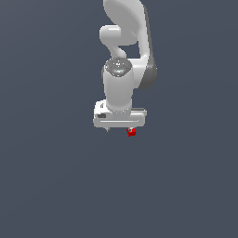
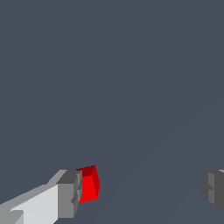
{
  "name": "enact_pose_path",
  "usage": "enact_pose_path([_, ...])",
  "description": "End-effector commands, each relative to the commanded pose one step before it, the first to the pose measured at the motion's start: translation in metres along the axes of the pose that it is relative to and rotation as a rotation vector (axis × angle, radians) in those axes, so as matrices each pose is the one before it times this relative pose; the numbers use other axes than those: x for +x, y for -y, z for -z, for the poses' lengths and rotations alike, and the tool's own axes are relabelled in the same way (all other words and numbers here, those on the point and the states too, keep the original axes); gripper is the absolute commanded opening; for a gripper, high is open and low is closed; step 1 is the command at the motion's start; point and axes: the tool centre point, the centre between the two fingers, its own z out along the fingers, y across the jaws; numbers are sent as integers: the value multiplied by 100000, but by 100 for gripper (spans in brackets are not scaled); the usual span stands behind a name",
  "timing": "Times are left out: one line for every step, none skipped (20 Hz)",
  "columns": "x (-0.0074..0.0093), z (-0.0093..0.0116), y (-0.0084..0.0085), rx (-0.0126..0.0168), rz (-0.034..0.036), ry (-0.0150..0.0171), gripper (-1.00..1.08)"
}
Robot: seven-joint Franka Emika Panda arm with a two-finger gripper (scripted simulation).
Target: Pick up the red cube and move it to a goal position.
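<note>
1. The hand [image 1: 120, 128] hangs wide open under the white arm [image 1: 122, 79], holding nothing, and the red cube [image 1: 131, 132] sits right against one finger [image 2: 68, 194] rather than in the middle of the gap. The other finger [image 2: 213, 189] stands well apart from the cube.

2. Here is the risk as I see it: if the hand closes from this spot, the far finger has the whole gap to sweep before it meets the cube, and the near finger is already touching it. I judge the cube may get shoved sideways or twisted instead of pinched squarely.

3. A second worry: the cube looks turned a little against the finger pad in the wrist view, so a corner rather than a flat face could take the squeeze, and then it pops out.

4. Whether the cube rests on the dark grey surface [image 1: 56, 186] or is level with the fingertips, I cannot tell; closing too high would only clip its top.

5. The cube itself: tiny, bright red, plain, sharp-edged, far narrower than the hand, one face lit brighter than the one beside it.
</note>
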Motion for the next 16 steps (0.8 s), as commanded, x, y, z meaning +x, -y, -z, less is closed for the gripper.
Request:
enact_pose_path([0, 0, -1, 0, 0, 0, 100])
enact_pose_path([-15, -23, -13, 0, 0, 0, 100])
enact_pose_path([-43, -79, 74, -4, 182, 15, 100])
enact_pose_path([-73, -129, 76, -3, 228, 20, 100])
enact_pose_path([-102, -180, 104, -4, 315, 28, 100])
enact_pose_path([-131, -232, 131, -5, 401, 35, 100])
enact_pose_path([-160, -284, 166, -6, 501, 44, 100])
enact_pose_path([-190, -335, 191, -7, 584, 51, 100])
enact_pose_path([-219, -387, 223, -8, 677, 59, 100])
enact_pose_path([-248, -439, 252, -8, 766, 67, 100])
enact_pose_path([-276, -491, 282, -9, 856, 75, 100])
enact_pose_path([-305, -543, 311, -9, 946, 83, 100])
enact_pose_path([-333, -595, 341, -10, 1036, 91, 100])
enact_pose_path([-361, -647, 369, -11, 1124, 99, 100])
enact_pose_path([-389, -699, 399, -11, 1213, 107, 100])
enact_pose_path([-416, -751, 426, -12, 1300, 115, 100])
